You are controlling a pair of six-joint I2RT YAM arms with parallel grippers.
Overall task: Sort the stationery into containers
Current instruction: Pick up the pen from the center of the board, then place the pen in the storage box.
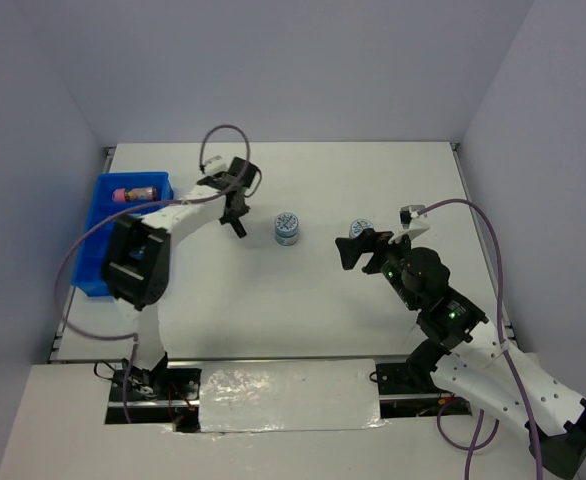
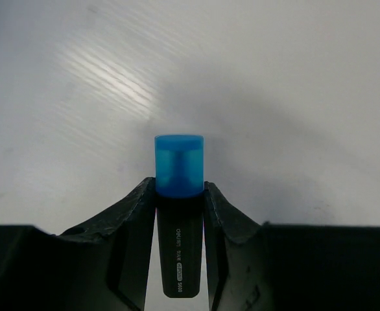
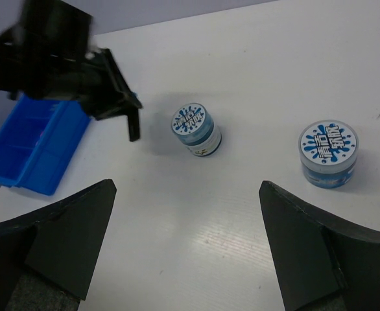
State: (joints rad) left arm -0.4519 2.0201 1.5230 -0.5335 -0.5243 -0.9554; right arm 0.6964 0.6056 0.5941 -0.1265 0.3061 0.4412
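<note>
On the white desk (image 1: 303,320), the blue tray (image 1: 93,225) sits at nine o'clock (pink tube (image 1: 133,193) inside), the right hand (image 3: 187,191) gapes released near two lidded tubs (image 1: 287,228) (image 1: 359,229), and the left hand (image 1: 234,214) grasps a blue-capped highlighter (image 2: 179,165) at the tray's three o'clock.

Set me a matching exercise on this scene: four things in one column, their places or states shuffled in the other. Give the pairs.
1. blue-capped highlighter
2. pink tube
3. central lidded tub
4. right gripper

A. lying in the blue tray
B. jaws open, empty
C. clamped by the left gripper
D. standing on the table

Pairs: 1-C, 2-A, 3-D, 4-B
</note>
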